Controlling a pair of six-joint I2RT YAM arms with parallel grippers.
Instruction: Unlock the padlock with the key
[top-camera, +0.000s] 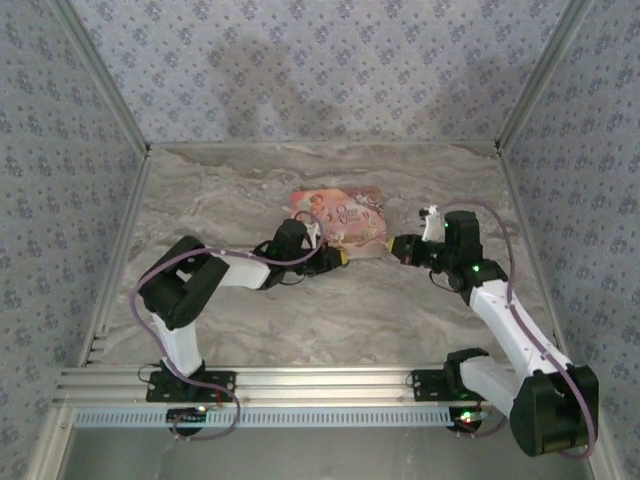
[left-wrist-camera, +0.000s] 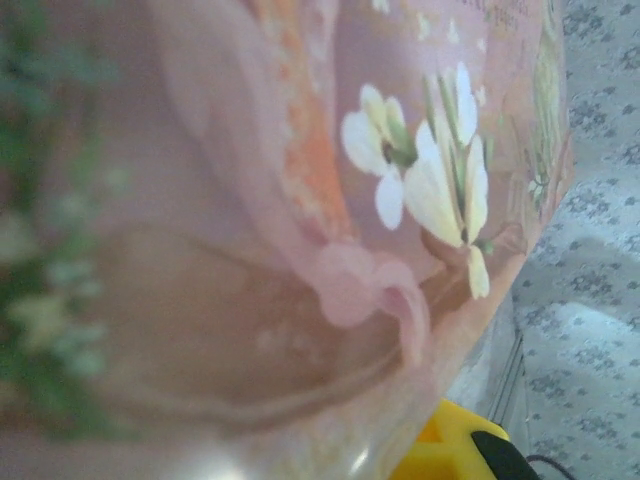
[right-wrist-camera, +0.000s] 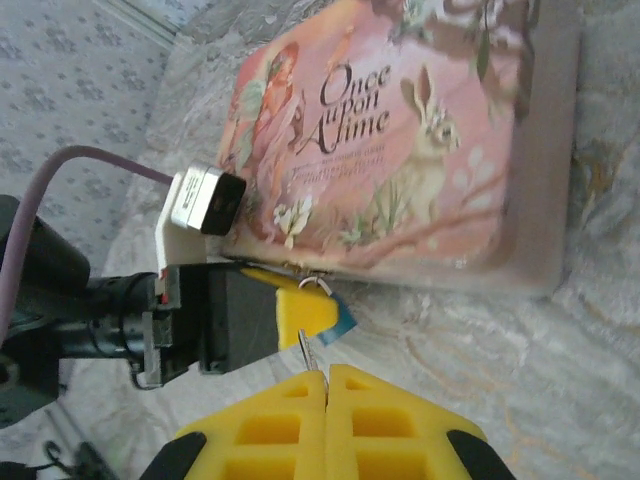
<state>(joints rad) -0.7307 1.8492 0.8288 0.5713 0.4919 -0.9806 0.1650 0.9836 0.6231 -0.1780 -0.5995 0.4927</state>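
Top view: left gripper (top-camera: 343, 257) and right gripper (top-camera: 399, 247) sit close together at the near edge of the pink box (top-camera: 340, 213).

Left wrist: its glossy printed surface, blurred.

Right wrist: the left gripper clamps the small blue padlock (right-wrist-camera: 343, 319), with its metal shackle (right-wrist-camera: 318, 284) at the box edge. The right gripper pinches what seems a thin key (right-wrist-camera: 304, 348).

You get soft, even light from above in the top view: the tabletop (top-camera: 320, 310) shows only faint shadows, and a dim patch falls on the back wall (top-camera: 270, 100). Your left wrist view is badly blurred, the box (left-wrist-camera: 250, 250) too near the lens, with pale glare along its lower edge. Your right wrist view is bright, its lettering sharp, and softer at the jaws.
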